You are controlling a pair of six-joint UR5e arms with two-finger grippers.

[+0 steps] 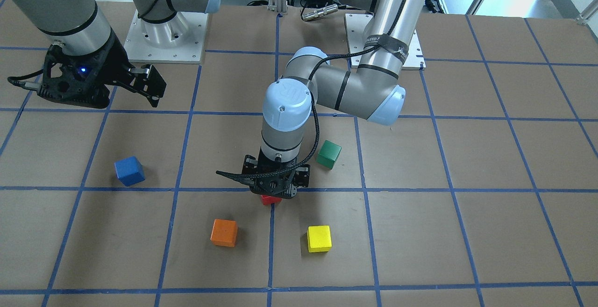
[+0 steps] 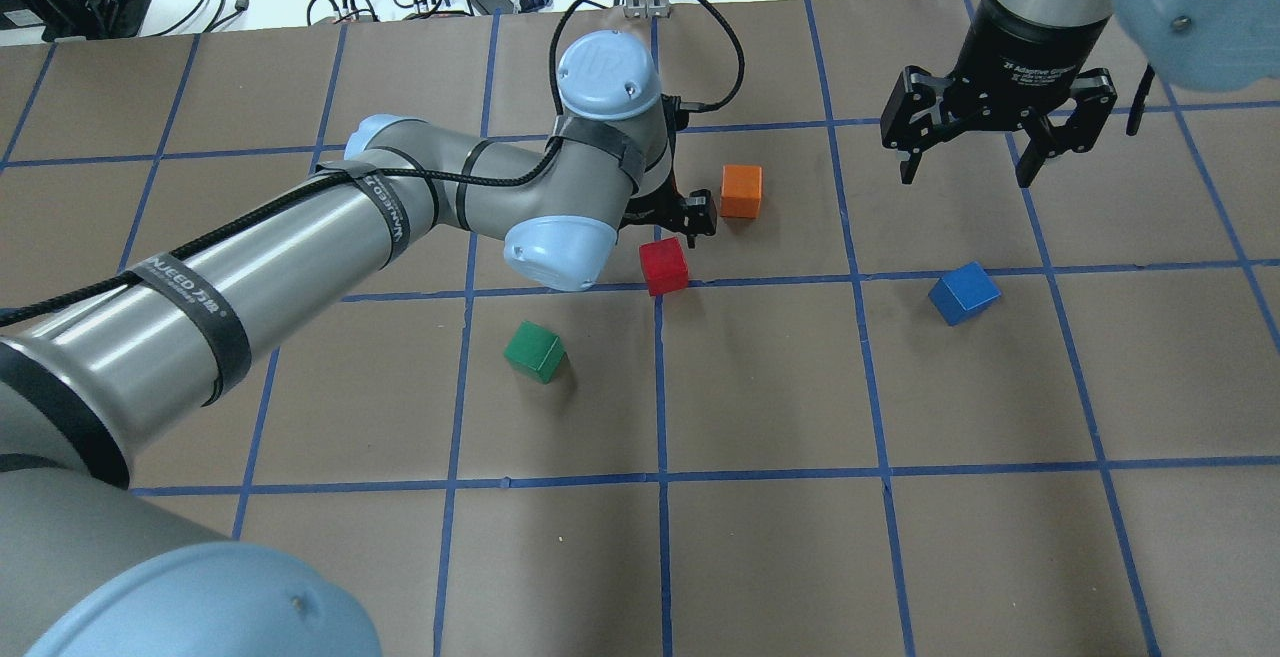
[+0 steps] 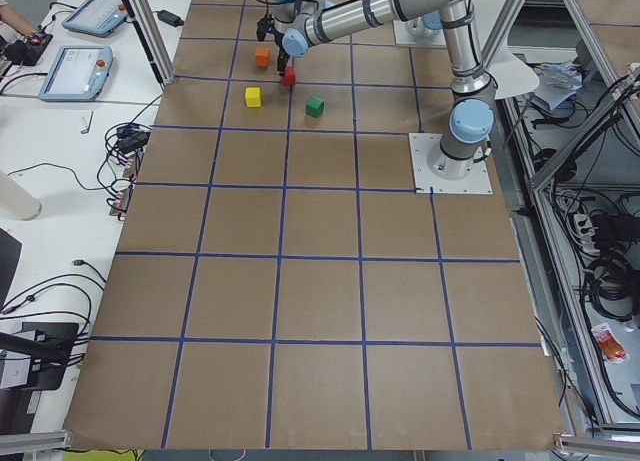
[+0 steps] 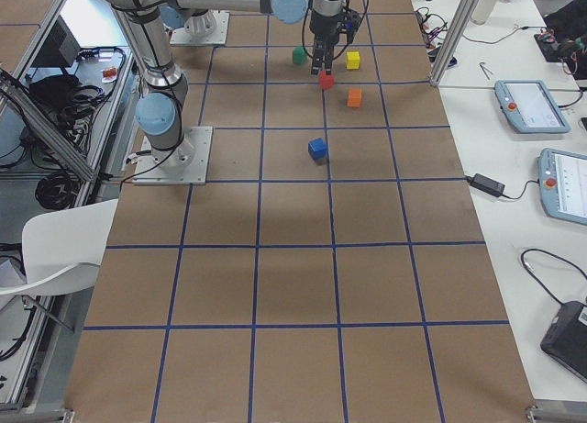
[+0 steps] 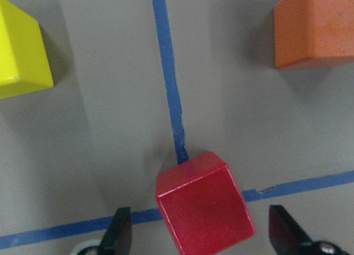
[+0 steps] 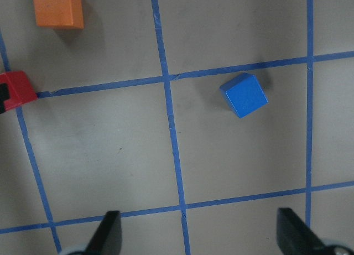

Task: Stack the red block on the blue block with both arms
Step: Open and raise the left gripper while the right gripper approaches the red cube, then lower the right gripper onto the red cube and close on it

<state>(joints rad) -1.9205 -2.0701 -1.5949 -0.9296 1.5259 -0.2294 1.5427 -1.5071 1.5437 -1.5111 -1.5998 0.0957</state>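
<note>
Now the left arm (image 2: pixel 300 237) reaches over the bench (image 2: pixel 1000 437), its left gripper (image 5: pixel 203 235) pointing straight down. The right arm (image 2: pixel 1040 7) hangs high. On the bench lie one red block (image 2: pixel 664 266), one blue block (image 2: pixel 963 293), one green cube (image 2: pixel 535 352), one orange cube (image 2: pixel 741 191) and one yellow cube (image 1: pixel 319 238). Left jaws gape above the red block, not touching. The right gripper (image 2: pixel 968 177) gapes, empty.

My left arm (image 2: pixel 300 227) reaches out, elbow bent and wrist pointing straight down, left gripper (image 5: pixel 202 235) down low with its fingers spread wide, while my right arm (image 2: pixel 1040 7) hangs back, right gripper (image 2: pixel 968 173) up high, fingers parted too.
</note>
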